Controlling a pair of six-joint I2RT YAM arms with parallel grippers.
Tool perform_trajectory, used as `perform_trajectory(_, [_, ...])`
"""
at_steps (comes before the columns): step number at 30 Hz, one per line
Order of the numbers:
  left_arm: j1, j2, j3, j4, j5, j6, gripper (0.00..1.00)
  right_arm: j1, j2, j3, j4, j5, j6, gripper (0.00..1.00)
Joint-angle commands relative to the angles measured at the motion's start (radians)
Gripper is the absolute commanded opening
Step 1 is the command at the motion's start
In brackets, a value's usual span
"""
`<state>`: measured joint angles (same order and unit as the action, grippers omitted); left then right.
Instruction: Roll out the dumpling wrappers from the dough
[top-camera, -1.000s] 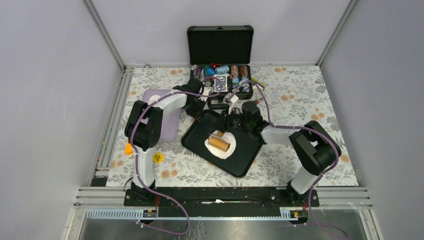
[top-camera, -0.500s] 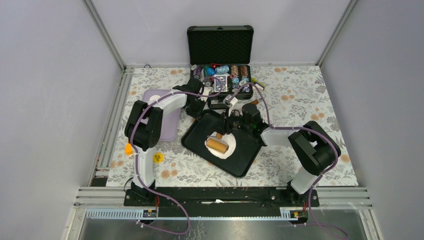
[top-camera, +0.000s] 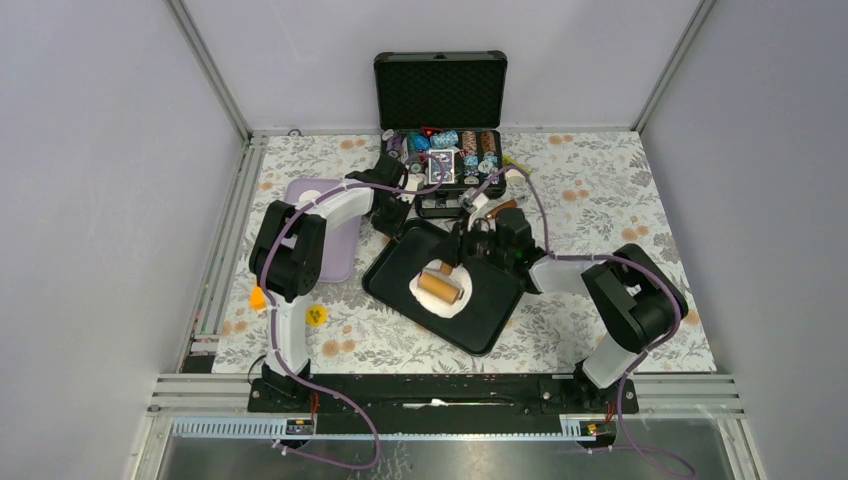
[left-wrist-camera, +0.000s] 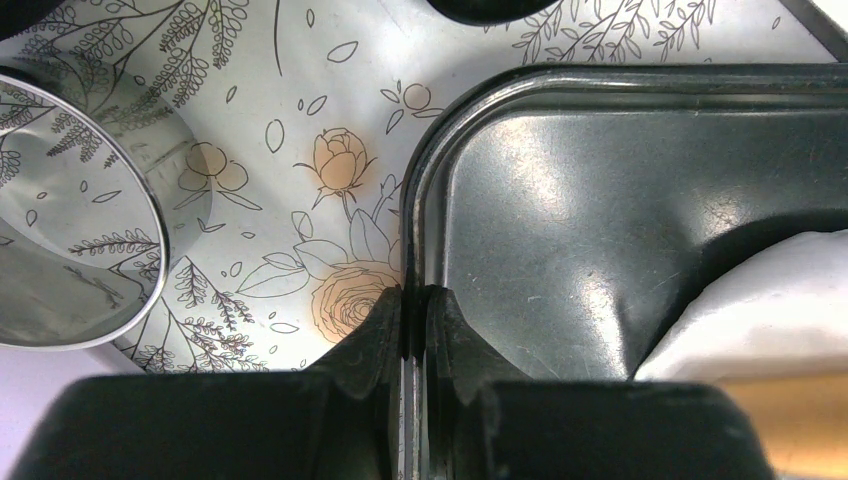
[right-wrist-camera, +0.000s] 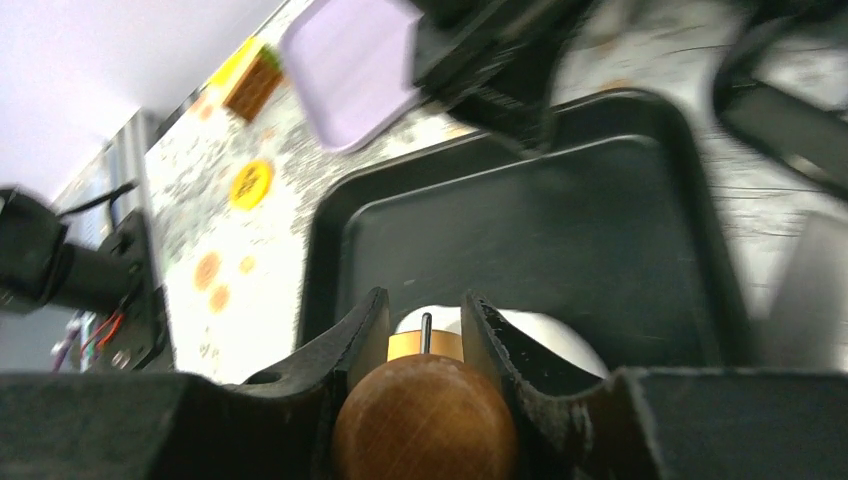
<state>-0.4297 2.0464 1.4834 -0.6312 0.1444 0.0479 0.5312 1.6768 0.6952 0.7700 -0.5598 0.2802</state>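
Two grips: pinches the tray rim with the left gripper (likely to stop sliding), clamps the right gripper on the rolling pin handle, rests its roller on the dough mid-tray.

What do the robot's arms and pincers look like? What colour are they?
The left arm and right arm have chunky black joints and smooth white links. A thin purple cable loops along each one. The left pincer and right pincer each have two curved black fingers.

Bare tray beside dough
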Motion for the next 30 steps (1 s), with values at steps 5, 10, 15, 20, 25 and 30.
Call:
perform_trajectory(5, [0.005,0.018,-0.017,-0.025,-0.081,0.023,0.0,0.144,0.039,-0.146,-0.17,-0.033,-0.16,0.0])
perform_trajectory(10, [0.005,0.017,-0.02,-0.024,-0.083,0.021,0.0,0.102,0.022,-0.118,-0.143,0.018,-0.147,0.0])
perform_trajectory(15, [0.005,0.02,-0.017,-0.026,-0.081,0.023,0.0,-0.05,0.047,-0.052,-0.138,0.019,-0.109,0.0])
perform_trajectory(20, [0.005,0.02,-0.017,-0.027,-0.08,0.023,0.0,-0.09,0.042,-0.037,-0.174,0.072,-0.179,0.0])
perform_trajectory(25, [0.005,0.02,-0.017,-0.027,-0.079,0.023,0.0,-0.035,0.034,-0.082,-0.182,0.032,-0.193,0.0])
perform_trajectory(30, [0.005,0.02,-0.015,-0.027,-0.079,0.023,0.0,0.089,0.044,-0.163,-0.167,-0.05,-0.194,0.0])
